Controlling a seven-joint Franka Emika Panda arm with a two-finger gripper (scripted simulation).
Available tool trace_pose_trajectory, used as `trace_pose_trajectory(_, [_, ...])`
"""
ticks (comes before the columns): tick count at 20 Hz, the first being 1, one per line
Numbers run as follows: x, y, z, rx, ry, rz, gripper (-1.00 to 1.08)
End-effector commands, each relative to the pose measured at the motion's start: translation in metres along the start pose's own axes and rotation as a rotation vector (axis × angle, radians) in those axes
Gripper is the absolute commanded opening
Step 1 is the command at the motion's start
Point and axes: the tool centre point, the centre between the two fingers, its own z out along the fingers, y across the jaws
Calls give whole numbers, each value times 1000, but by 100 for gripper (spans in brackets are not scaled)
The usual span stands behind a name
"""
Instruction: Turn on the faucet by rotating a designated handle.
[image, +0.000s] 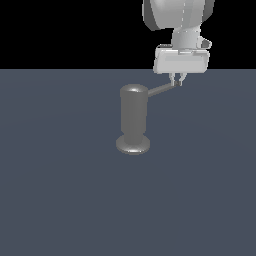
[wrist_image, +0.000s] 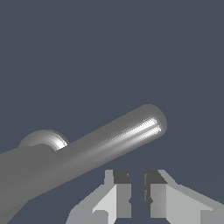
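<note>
The faucet (image: 133, 117) is a dull grey upright cylinder with a rounded cap and a flared disc base, standing mid-floor in the exterior view. Its handle (image: 161, 90), a slim grey rod, sticks out from near the top toward the exterior view's right. My gripper (image: 177, 80) hangs from above with its fingertips right at the rod's outer tip. In the wrist view the handle (wrist_image: 109, 140) runs across the picture, just beyond my gripper (wrist_image: 136, 188). The fingers (wrist_image: 118, 192) stand almost together with a thin gap and nothing between them. A rounded part of the faucet (wrist_image: 43, 138) shows behind the rod.
The dark blue-grey floor (image: 60, 200) spreads flat around the faucet. The white arm and wrist (image: 180, 30) come down from the top at the exterior view's right. No other objects show.
</note>
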Motion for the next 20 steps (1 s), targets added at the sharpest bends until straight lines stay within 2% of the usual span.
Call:
trace_pose_trajectory(1, [10,-7,7,3,-2,-7,-100])
trace_pose_trajectory(20, [46,-9,10,2,-6,0,-100])
